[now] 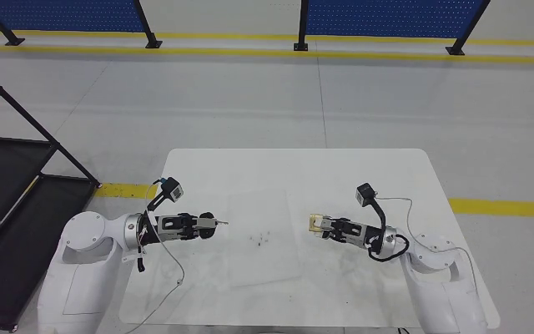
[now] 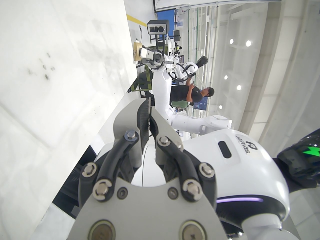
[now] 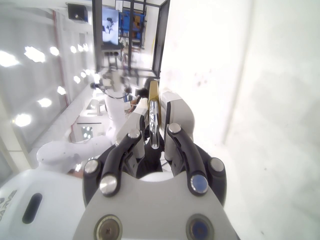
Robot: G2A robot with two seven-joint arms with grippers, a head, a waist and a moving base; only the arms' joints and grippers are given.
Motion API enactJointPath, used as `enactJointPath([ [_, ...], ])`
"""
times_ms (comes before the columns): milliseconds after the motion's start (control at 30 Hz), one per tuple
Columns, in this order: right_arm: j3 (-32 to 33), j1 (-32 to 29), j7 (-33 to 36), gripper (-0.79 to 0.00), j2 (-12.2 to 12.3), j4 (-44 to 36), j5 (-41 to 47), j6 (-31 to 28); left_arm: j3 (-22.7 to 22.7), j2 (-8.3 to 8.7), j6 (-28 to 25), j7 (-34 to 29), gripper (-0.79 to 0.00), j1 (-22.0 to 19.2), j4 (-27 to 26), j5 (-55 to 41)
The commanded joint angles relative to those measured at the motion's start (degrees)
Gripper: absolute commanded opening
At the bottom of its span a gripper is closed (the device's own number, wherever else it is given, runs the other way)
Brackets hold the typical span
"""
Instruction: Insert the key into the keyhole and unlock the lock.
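My left gripper hovers over the left half of the white table, shut on a thin metal key whose tip points toward the table's middle. In the left wrist view the key sticks out edge-on between the closed pads of the gripper. My right gripper is over the right half, shut on a brass padlock that faces the key. Its silver shackle lies back between the fingers, with the brass body out front. A wide gap separates key and padlock.
A clear mat with a few dark specks lies on the table between the two arms. A black cart stands off the table's left side. Blue barriers line the floor far behind.
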Motion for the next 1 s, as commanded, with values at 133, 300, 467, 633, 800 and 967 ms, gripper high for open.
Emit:
enactJointPath([
  [133,0.00,0.00,0.00,-0.785,0.00,0.00,0.01,0.00,0.00,0.00,0.00,0.00,-0.785,0.00,0.00,0.00],
  [300,0.42,-3.00,-2.32,-0.785,0.21,-2.48,2.98,-2.33,0.00,0.00,0.00,0.00,-0.785,0.00,0.00,0.00],
  [467,1.05,-8.28,-2.65,-0.785,0.54,-7.03,8.58,-3.46,0.00,0.00,0.00,0.00,-0.785,0.00,0.00,0.00],
  [633,0.77,-11.17,-2.44,-0.785,0.92,-9.73,11.32,-3.11,0.00,0.00,0.00,0.00,-0.785,0.00,0.00,0.00],
  [800,-0.48,-11.49,-2.64,-0.785,1.19,-9.91,13.17,-1.69,0.00,0.00,0.00,0.00,-0.785,0.00,0.00,0.00],
  [967,-0.48,-11.49,-2.64,-0.785,1.19,-9.91,13.17,-1.69,0.00,0.00,0.00,0.00,-0.785,0.00,0.00,0.00],
])
